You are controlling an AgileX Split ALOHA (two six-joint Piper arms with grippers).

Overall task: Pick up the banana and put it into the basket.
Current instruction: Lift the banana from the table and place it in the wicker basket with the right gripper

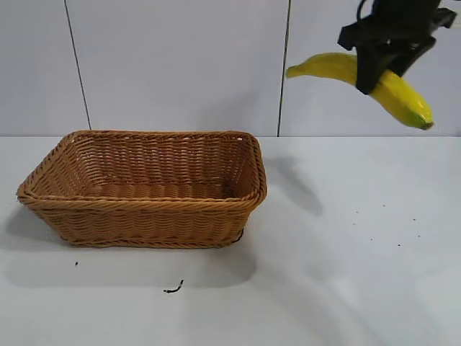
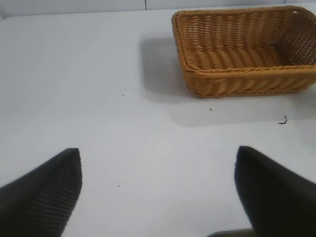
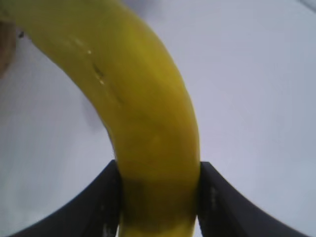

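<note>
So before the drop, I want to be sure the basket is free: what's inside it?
Nothing shows inside the basket: only its bare woven floor and far walls. The near wall hides the floor's front strip. The banana hangs in the right gripper, off to its right.

Basket (image 1: 144, 189) sitting on table (image 1: 360, 274), left side; banana (image 1: 403, 97) hanging in right gripper (image 1: 385, 61), above and right of basket.

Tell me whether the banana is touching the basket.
Apart. The exterior view shows the banana held high in the right gripper, well above and right of the basket.
</note>
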